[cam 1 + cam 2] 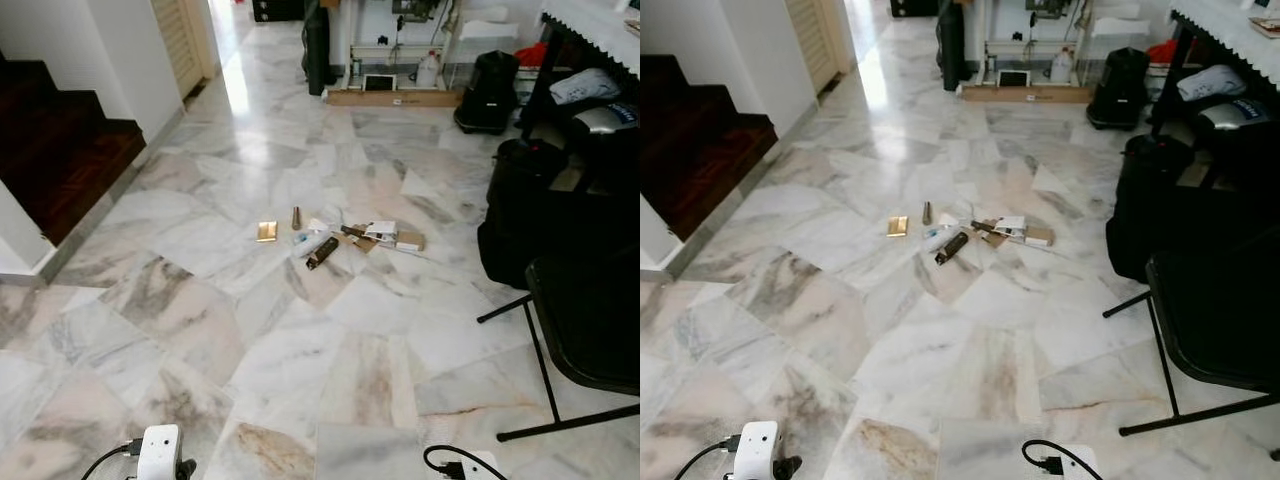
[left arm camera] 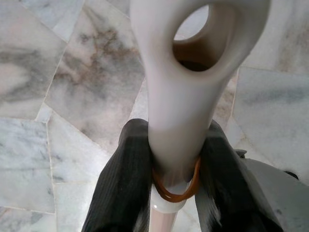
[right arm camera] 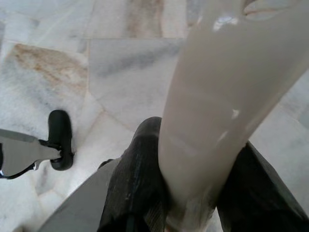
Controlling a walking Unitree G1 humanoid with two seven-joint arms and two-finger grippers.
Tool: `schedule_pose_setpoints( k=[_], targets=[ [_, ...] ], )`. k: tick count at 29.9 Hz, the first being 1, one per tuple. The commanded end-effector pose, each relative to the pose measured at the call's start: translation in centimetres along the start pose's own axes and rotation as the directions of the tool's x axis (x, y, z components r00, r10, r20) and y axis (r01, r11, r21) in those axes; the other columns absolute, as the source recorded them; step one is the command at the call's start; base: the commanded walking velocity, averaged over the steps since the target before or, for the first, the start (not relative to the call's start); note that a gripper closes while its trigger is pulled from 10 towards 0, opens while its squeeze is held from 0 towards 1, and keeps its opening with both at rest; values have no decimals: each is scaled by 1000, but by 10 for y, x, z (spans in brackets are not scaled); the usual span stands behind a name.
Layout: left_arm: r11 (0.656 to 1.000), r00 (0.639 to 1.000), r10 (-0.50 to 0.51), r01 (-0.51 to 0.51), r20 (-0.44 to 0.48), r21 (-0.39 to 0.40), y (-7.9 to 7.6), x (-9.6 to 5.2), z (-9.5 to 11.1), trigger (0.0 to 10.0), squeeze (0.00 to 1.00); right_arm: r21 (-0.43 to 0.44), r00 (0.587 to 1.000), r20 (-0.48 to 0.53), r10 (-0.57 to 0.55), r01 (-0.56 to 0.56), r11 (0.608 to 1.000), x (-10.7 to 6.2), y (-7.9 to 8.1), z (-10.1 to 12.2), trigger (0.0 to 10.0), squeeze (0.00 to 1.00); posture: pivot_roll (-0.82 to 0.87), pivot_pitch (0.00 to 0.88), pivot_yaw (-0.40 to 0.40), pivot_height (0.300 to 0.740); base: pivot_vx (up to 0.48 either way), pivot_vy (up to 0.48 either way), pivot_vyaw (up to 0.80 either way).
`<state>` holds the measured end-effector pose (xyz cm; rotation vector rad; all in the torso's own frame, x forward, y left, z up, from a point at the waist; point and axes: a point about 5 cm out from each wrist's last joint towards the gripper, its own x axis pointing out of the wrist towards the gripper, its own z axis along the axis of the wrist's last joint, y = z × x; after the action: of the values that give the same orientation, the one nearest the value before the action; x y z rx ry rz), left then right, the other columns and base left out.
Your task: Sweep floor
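Note:
A small heap of litter lies on the marble floor a few steps ahead: a gold card, a dark tube, small boxes and paper scraps. My left gripper is shut on a white plastic handle with a hanging hole at its end and an orange rubber band around its neck. My right gripper is shut on a thick cream handle. The white wrist housings of both arms show at the bottom edge of the eye views, well above the floor.
Dark wooden stairs rise on the left beside a white wall. On the right stand a black folding chair, black bags and a table. A flat cardboard box and another black bag sit at the far end.

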<state>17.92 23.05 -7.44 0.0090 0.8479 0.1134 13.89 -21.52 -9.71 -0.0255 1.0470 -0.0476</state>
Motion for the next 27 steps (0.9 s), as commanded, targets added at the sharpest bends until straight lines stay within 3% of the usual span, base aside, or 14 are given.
schedule_pose_setpoints(
  k=[1, 6, 10, 15, 27],
  targets=[
    [1000, 1000, 8, -9, -30, -29, 5, -2, -7, 10000, 0, 7, 1000, -10, 6, -6, 1000, -1, -1, -5, 10000, 0, 17, 27, 41, 740, 289, 0, 0],
    [1000, 999, 14, -15, -50, -26, 8, -4, -12, 10000, 0, 11, 1000, -7, 14, -14, 1000, -1, 1, -5, 10000, 0, 16, 31, 42, 740, 286, 0, 0],
    [1000, 998, 15, -17, -63, -26, 8, -5, -15, 10000, 0, -30, 999, -3, 34, -34, 999, 1, 14, -2, 10000, 0, 16, 35, 43, 740, 289, 0, 0],
    [1000, 997, 15, -17, -70, -27, 7, -5, -17, 10000, 0, -33, 999, 0, 53, -53, 998, 4, 30, 3, 10000, 0, 17, 40, 40, 740, 287, 0, 800],
    [999, 997, 14, -16, -75, -28, 5, -4, -17, 10000, 0, -30, 998, 1, 66, -66, 997, 4, 40, 3, 10000, 0, 17, 47, 37, 740, 286, 0, 101]
  ],
)
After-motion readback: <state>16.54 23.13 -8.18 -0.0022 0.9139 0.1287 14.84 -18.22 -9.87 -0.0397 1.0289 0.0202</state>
